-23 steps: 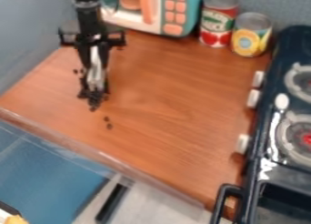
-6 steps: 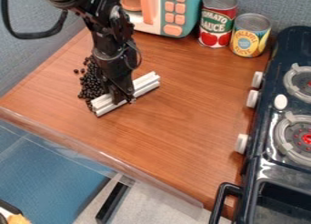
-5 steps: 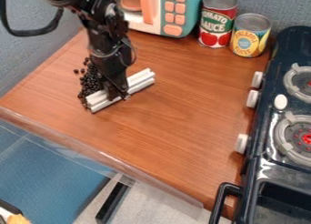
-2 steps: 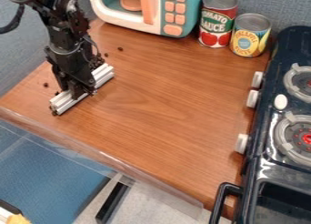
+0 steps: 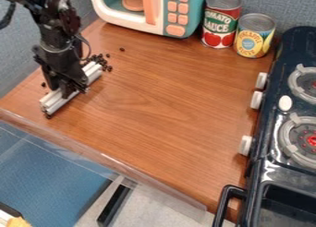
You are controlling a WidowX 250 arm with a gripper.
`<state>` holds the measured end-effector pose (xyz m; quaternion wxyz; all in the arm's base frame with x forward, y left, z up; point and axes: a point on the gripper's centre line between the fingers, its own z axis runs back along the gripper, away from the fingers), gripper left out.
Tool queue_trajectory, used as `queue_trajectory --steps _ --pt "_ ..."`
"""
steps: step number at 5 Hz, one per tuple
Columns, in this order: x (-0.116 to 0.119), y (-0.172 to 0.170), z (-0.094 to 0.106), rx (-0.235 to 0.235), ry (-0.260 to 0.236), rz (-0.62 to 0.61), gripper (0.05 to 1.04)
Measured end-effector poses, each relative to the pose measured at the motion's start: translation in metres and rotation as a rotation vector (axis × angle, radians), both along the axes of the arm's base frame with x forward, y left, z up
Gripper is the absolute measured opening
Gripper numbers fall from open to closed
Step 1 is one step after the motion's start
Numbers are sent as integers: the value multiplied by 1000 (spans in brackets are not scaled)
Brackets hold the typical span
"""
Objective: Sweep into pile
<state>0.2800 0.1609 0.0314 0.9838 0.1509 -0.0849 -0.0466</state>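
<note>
Black two-finger gripper (image 5: 71,86), jaws clamped on white ribbed bar (image 5: 53,102) at left of brown wooden table (image 5: 154,101). Small round black beads (image 5: 108,68) by bar's upper end; strays apart. Best: bar low and level, short slow strokes, ends guarded against beads slipping round.

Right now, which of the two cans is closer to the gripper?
The red can with tomatoes on it. It stands beside the microwave, while the yellow can is farther off, nearer the stove.
</note>
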Motion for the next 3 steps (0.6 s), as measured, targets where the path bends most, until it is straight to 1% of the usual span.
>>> queue_trajectory --steps 1,2,3 --pt "1 -6 -1 -18 -2 11 324" --pt "9 -33 9 -57 -14 -17 324" --pt "16 -61 19 -76 -29 -48 324"
